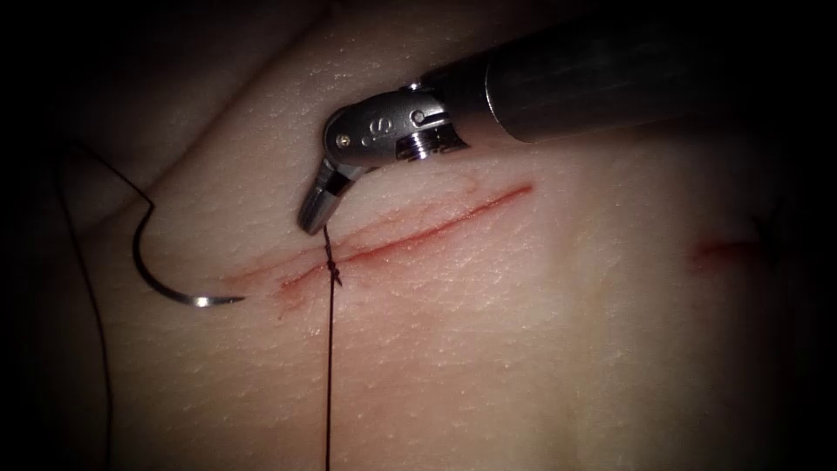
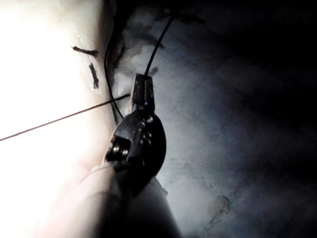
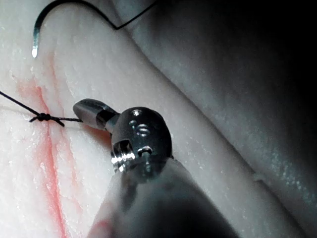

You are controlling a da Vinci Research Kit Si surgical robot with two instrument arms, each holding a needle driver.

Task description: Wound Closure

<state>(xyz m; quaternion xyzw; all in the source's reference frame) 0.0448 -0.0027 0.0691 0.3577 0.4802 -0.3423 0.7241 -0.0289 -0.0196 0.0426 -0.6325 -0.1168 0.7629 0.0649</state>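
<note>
Pale tissue carries a long red cut running slantwise, with red fluid smeared near its left end. Over it, the right arm's tool reaches in from the right, its jaws together and clamped on the thread just above a knot that sits on the cut directly below the jaw tips; from the knot the thread runs straight down, away from the jaws. In the left wrist view, the left arm's tool has its jaws closed on a dark strand of thread off the tissue's edge. Well to the left of the right tool's jaws, left of the cut, the curved needle lies free on the tissue surface, held by neither tool, its bright tip pointing toward the cut.
</note>
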